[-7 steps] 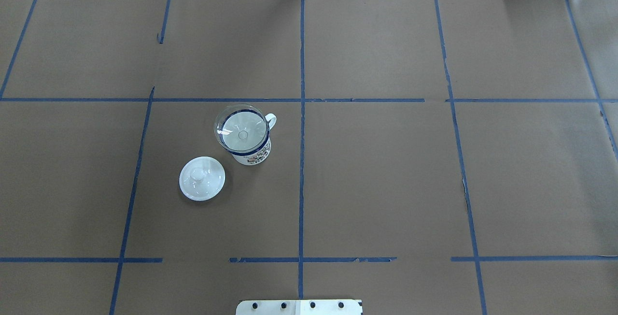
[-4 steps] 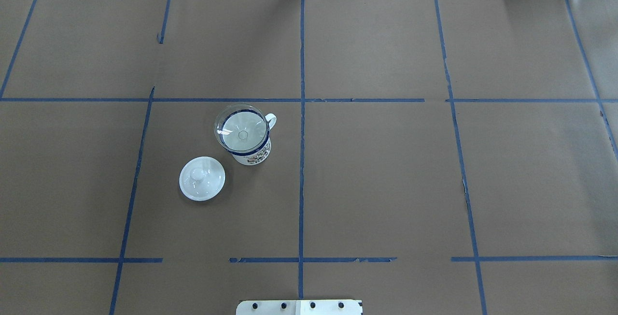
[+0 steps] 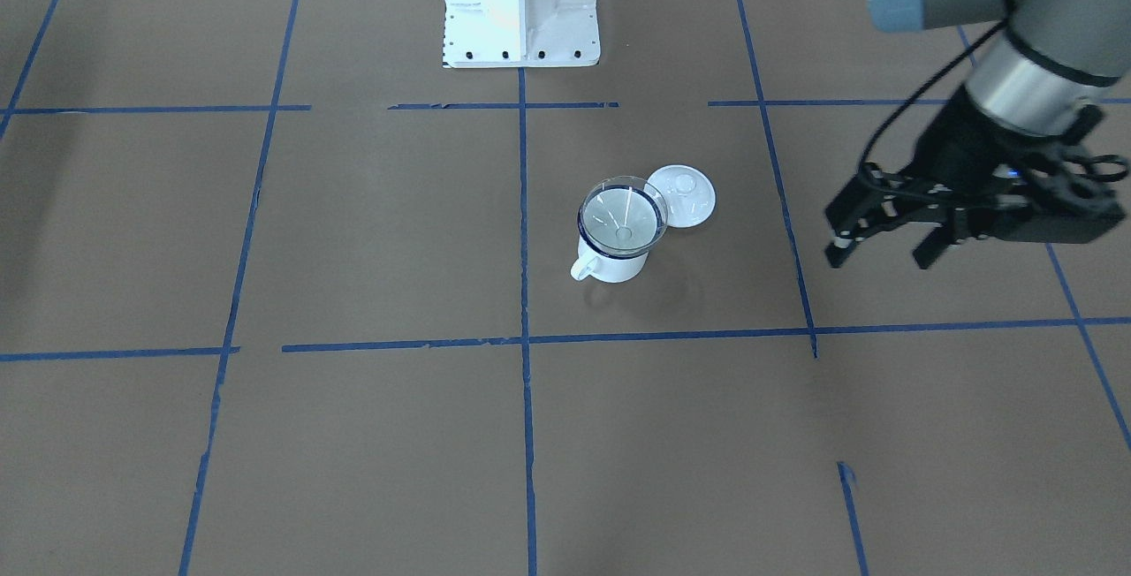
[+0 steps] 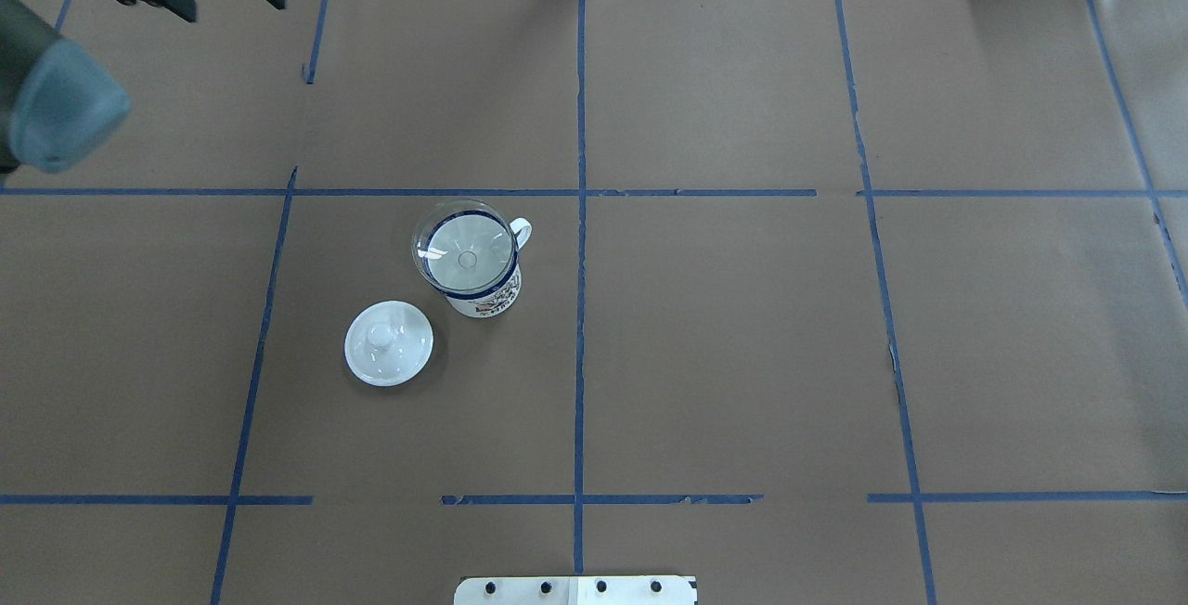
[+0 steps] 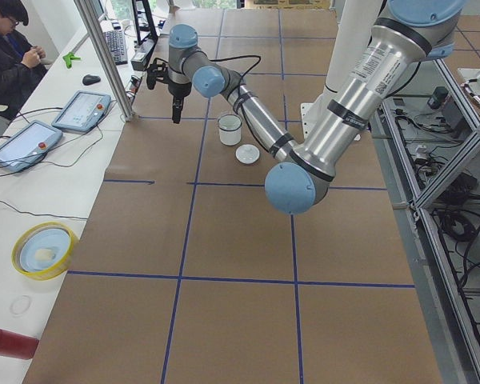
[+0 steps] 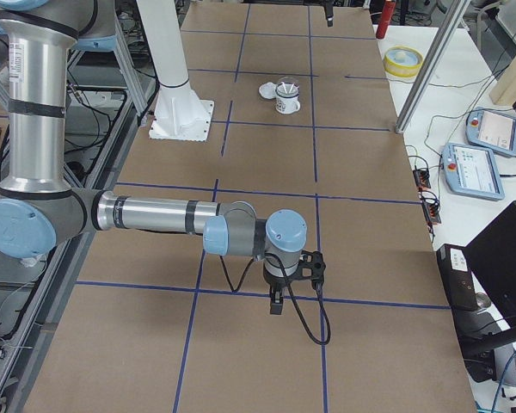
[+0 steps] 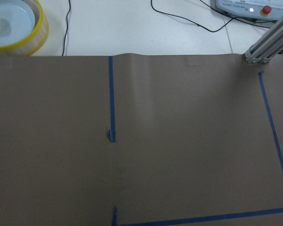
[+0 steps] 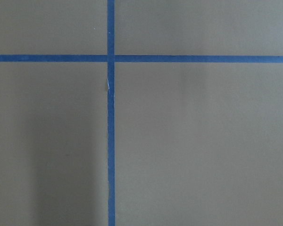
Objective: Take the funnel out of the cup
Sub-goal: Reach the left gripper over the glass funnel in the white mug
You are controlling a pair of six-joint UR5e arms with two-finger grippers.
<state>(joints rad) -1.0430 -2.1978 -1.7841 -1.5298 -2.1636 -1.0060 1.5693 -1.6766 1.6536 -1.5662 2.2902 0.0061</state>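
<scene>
We see a table covered in brown paper, divided into large squares by blue tape lines. In the overhead view the left arm enters at the upper left corner of the frame. In the view from the robot's right end of the table, the right arm stretches low across the lower middle of the picture.

The left gripper hangs near the top left edge of the overhead view, well apart from the mug. Its two fingers are spread wide with nothing between them. We find the right gripper only in that side view, pointing down over a tape line, and its jaws stand wide open.

The cup stands upright just left of the centre tape line, its handle toward the upper right. A round white lid lies on the paper just beside it, to the lower left. The funnel sits in the cup's mouth, its clear rim resting on the blue rim.
</scene>
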